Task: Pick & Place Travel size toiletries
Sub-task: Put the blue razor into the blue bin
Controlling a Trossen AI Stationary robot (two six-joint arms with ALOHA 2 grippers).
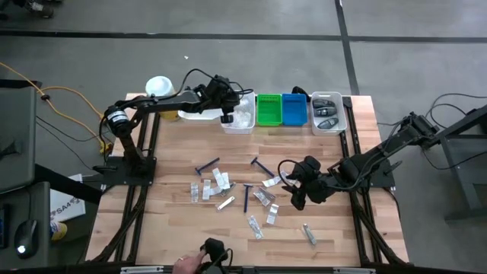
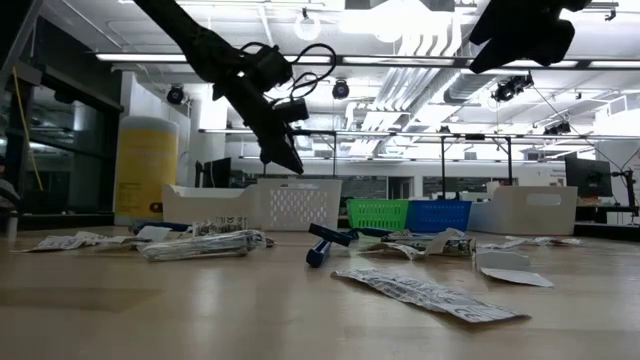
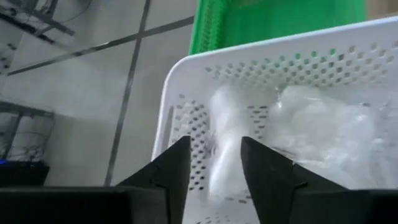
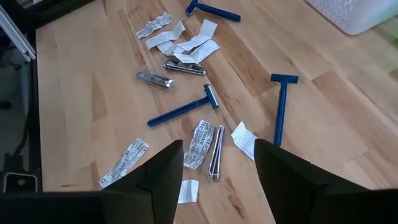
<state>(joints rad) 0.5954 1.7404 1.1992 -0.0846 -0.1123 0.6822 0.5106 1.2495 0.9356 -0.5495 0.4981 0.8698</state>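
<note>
The travel size toiletries (image 1: 228, 192) are mostly where I need them gone from: sachets, a few blue razors (image 4: 184, 109) and small metal clippers (image 4: 185, 68) lie scattered across the middle of the bench (image 1: 175, 228), well apart from the row of bins at its far edge. Some clear packets already sit in the white perforated basket (image 3: 261, 68), so I judge the sorting begun but far from finished, with most of the pile left to move. My left gripper (image 3: 214, 158) hangs over that white basket, fingers apart with nothing between them, so I take it a drop is done there or the arm is simply parked above it. My right gripper (image 4: 219, 163) hovers above the scatter, fingers apart and empty, with a printed sachet (image 4: 200, 144) and a thin pair of tweezers (image 4: 217, 159) lying just below the gap. The green basket (image 1: 268, 109), blue basket (image 1: 294, 109) and the white tray (image 1: 329, 113) of dark items stand beside the white basket. The yellow canister (image 2: 146, 170) stands off at the bench corner.
</note>
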